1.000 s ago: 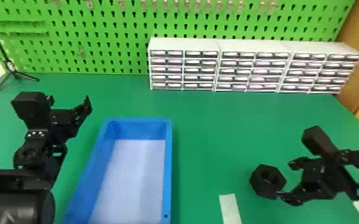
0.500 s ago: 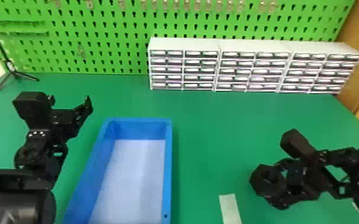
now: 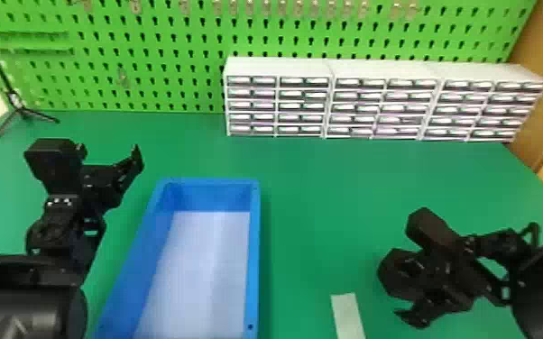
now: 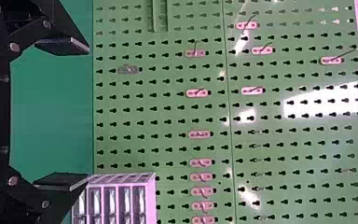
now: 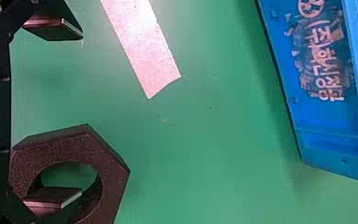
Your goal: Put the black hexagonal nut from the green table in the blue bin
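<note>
where the black hexagonal nut [image 3: 388, 280] sits: green table [image 3: 320, 203], lower right, head view
right gripper [image 5: 60, 112]: fingers wide, one at nut's hole; in or above, can't tell
left gripper [image 4: 74, 113]: fingers wide, idle
blue bin [image 3: 254, 252]: lower middle; still grasp step, next probably seat finger, close, lift

One black hexagonal nut [image 3: 388, 272] lies near right, one blue bin [image 3: 254, 252] near left, one pale strip [image 3: 348, 313] between them, three white drawer cabinets [image 3: 385, 72] far right, one tripod [image 3: 20, 111] far left.
</note>
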Robot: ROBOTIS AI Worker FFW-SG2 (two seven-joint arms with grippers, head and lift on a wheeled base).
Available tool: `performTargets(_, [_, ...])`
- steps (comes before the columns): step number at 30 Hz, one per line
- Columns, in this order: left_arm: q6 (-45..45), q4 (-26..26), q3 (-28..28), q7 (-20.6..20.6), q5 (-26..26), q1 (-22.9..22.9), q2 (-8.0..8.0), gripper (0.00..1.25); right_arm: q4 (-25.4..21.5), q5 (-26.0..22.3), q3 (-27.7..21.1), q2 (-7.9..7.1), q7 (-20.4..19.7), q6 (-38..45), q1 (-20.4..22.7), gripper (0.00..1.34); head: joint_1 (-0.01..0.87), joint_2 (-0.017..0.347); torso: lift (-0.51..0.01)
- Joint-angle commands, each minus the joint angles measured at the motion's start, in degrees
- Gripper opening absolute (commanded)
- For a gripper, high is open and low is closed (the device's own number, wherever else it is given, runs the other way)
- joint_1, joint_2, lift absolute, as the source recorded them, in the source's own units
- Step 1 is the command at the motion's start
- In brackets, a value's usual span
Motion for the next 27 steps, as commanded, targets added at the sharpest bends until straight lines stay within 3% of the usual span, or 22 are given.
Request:
performTargets(1, [0.00, 0.09, -0.14, -0.01, 0.14, 0.03, 0.00, 0.95, 0.84, 1.07, 0.67, 0.75, 0.49, -0.01, -0.51, 1.21, 0.683, 0.028, -0.096])
performTargets(27, [-0.18, 0.00, -0.14, -0.01, 0.93, 0.03, 0.00, 0.95, 5.85, 3.53, 2.52, 2.95, 1.54, -0.71, -2.80, 1.16, 0.683, 0.028, -0.096])
